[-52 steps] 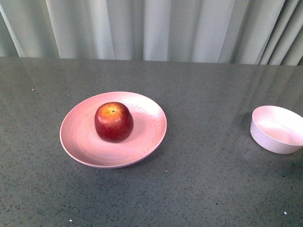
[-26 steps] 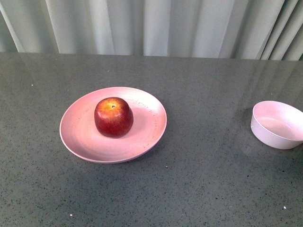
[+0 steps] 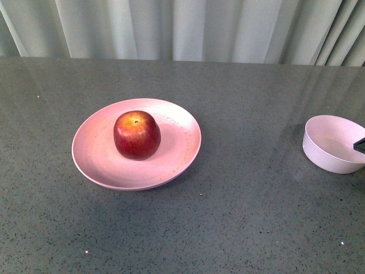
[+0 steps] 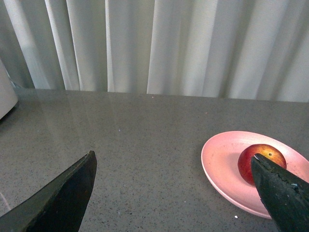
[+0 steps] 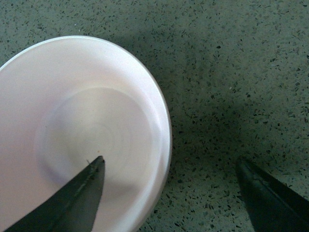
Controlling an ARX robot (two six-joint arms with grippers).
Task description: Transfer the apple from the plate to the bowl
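The dark red apple point(image 3: 137, 135) with a yellow-orange patch round its stem sits on the wide pale pink plate point(image 3: 182, 145), left of centre on the table. The small pink bowl point(image 3: 331, 142) stands empty at the right edge. My left gripper point(image 4: 174, 162) is open and empty, well above the table; the apple point(image 4: 253, 157) and plate point(image 4: 219, 162) lie beyond one fingertip. My right gripper point(image 5: 171, 164) is open and empty above the bowl's rim point(image 5: 161, 111), one finger over the bowl, the other over the table. A dark bit of it point(image 3: 360, 145) shows in the front view.
The table point(image 3: 245, 217) is dark grey speckled stone. Pale curtains point(image 3: 182, 28) hang along its far edge. A white object point(image 4: 6, 94) stands at the table's edge in the left wrist view.
The front view has tilted, so the plate, apple and bowl sit slightly higher in frame. A dark tip of my right gripper has come into view over the bowl.
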